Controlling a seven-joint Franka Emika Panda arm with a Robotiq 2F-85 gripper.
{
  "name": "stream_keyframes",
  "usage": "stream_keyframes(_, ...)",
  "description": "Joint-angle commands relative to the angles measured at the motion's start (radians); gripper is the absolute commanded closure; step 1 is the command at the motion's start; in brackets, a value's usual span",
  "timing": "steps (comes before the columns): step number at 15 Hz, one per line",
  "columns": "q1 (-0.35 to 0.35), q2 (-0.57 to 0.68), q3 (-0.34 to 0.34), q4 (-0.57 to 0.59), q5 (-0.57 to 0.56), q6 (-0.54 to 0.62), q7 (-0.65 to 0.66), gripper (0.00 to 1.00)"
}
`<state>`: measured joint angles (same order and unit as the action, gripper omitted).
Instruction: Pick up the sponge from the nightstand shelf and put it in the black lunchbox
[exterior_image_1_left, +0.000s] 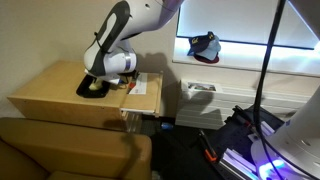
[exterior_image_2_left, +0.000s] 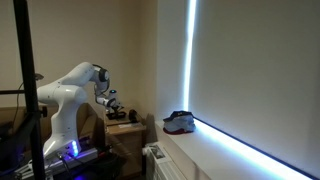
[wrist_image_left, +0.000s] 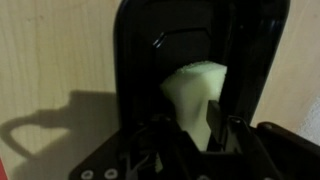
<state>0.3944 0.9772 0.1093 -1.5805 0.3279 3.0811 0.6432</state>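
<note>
In the wrist view my gripper (wrist_image_left: 200, 135) is opening around the pale yellow sponge (wrist_image_left: 195, 88), which sits between the fingers. It hangs over the open black lunchbox (wrist_image_left: 138, 60), inside its rim. In an exterior view the gripper (exterior_image_1_left: 100, 82) is low over the lunchbox (exterior_image_1_left: 90, 90) on the tan nightstand top (exterior_image_1_left: 50, 95). The pale narrow nightstand shelf (exterior_image_1_left: 146, 98) lies beside it. In an exterior view the gripper (exterior_image_2_left: 112, 103) and nightstand are small and dim. The sponge is visible in an exterior view.
A white paper sheet (exterior_image_1_left: 150, 80) lies near the lunchbox. A blue cap with red accents (exterior_image_1_left: 205, 47) sits on the window ledge and also shows in an exterior view (exterior_image_2_left: 180, 121). A brown sofa back (exterior_image_1_left: 70, 150) is in front. A tripod and cables stand near the window.
</note>
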Motion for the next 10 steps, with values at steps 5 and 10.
stream_keyframes(5,0.075,-0.229,-0.165,-0.075,-0.075,-0.461,0.147,0.02)
stream_keyframes(10,0.000,-0.440,-0.142,-0.138,-0.187,-0.862,0.180,0.00)
